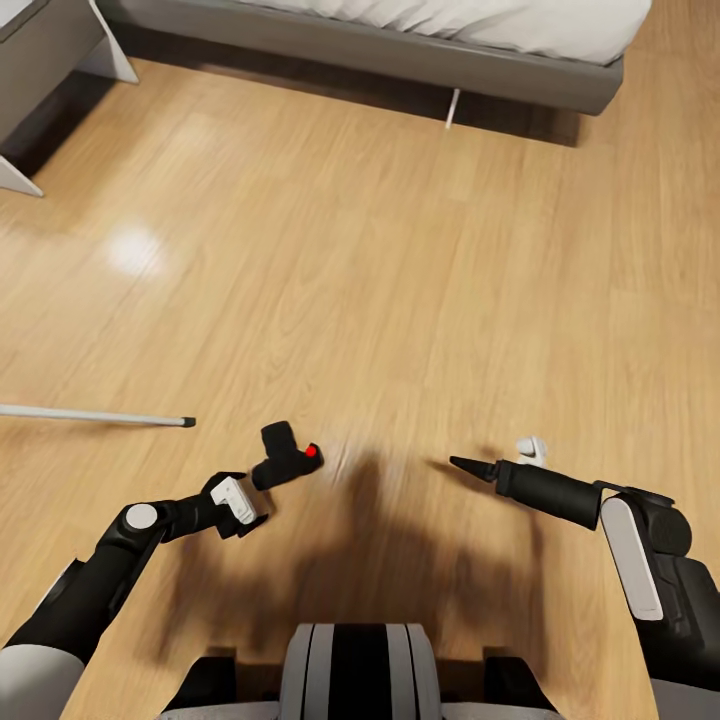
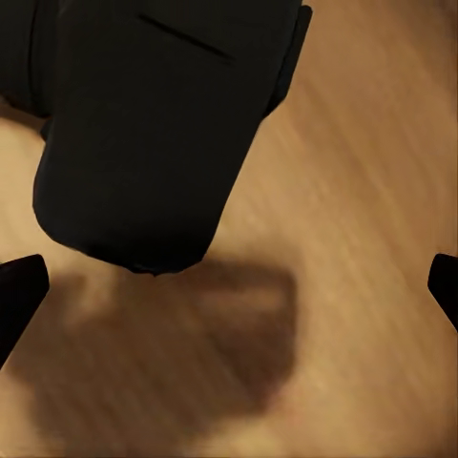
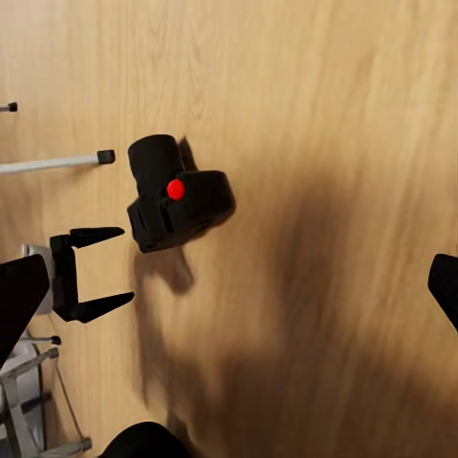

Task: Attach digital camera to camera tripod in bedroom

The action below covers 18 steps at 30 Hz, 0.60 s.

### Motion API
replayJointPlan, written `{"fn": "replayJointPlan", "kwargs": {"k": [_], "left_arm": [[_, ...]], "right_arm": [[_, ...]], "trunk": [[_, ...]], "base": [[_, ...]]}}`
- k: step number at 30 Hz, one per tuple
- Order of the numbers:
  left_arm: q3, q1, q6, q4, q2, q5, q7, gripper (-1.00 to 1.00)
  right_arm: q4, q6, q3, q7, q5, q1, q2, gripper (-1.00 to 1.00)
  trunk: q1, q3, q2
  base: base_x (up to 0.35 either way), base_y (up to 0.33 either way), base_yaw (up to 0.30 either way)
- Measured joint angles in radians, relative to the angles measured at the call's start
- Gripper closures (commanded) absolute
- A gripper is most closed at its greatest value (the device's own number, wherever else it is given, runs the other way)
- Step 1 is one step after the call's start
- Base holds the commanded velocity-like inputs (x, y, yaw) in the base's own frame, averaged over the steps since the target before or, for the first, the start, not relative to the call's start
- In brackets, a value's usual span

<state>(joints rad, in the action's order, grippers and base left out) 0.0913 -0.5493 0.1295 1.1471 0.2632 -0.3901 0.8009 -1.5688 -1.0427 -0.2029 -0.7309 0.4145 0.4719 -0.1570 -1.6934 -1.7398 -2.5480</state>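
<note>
1 camera [image 1: 286, 457] on wood floor [image 1: 400, 300], red button [image 1: 311, 451] showing, just ahead of left gripper [image 1: 245, 497]. Left jaws wide open, camera beyond the tips, not gripped. Right gripper [image 1: 470, 465] well apart to the right; spread tips in right wrist view suggest open.

1 tripod leg [image 1: 95, 415] lying on floor at left, rest cut off. Bed [image 1: 400, 40] at top, partly cropped. Left wrist view: camera [image 2: 153, 124] blurred, detail unreadable.
</note>
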Motion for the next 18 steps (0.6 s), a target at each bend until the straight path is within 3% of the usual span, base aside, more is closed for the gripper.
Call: {"fn": "replayJointPlan", "kwargs": {"k": [11,18], "left_arm": [[-0.001,0.0,-0.002,0.001,-0.001,0.0,0.0,-1.0],[-0.001,0.0,-0.001,0.002,-0.001,0.0,0.001,-1.0]], "right_arm": [[0.0,0.0,0.002,0.0,0.006,0.0,0.0,-1.0],[0.0,0.0,0.002,0.0,0.006,0.0,0.002,-1.0]], "trunk": [[-0.005,-0.043,-0.003],[-0.005,-0.043,-0.003]], "base": [[0.0,0.0,0.0],[0.0,0.0,0.0]]}}
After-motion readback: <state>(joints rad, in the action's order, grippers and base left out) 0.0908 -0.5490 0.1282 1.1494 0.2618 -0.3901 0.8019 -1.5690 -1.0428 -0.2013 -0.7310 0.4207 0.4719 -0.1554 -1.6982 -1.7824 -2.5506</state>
